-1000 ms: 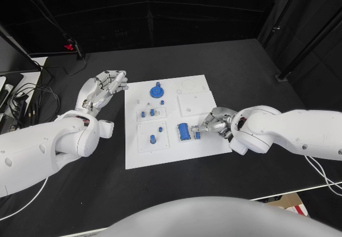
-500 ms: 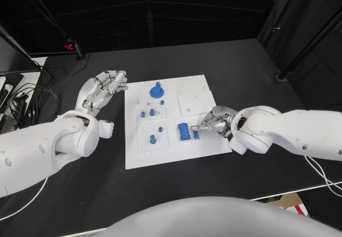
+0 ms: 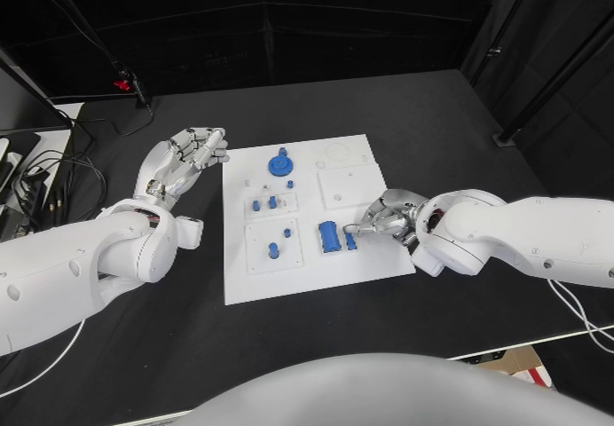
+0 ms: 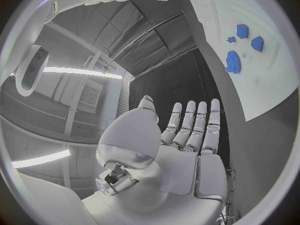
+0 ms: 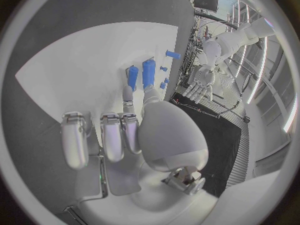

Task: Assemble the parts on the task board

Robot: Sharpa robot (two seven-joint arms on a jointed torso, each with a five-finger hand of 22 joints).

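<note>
The right wrist view shows the right hand (image 5: 134, 135) touching a blue part (image 5: 149, 73) on the board (image 3: 307, 266); left hand (image 3: 192, 153) hovers released, fingers straight.

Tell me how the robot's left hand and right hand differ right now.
The left hand is off the white board, over the black table, fingers straight and apart, holding nothing. The right hand is over the board's edge, fingers curled, fingertips at the blue cylinder. Both are silver.

Bare tabletop (image 3: 384, 106) around the task board (image 3: 320, 275), blue parts (image 3: 330, 236) crowding its middle, right hand (image 3: 388, 217) over its right edge, left hand (image 3: 192, 151) off its left corner
</note>
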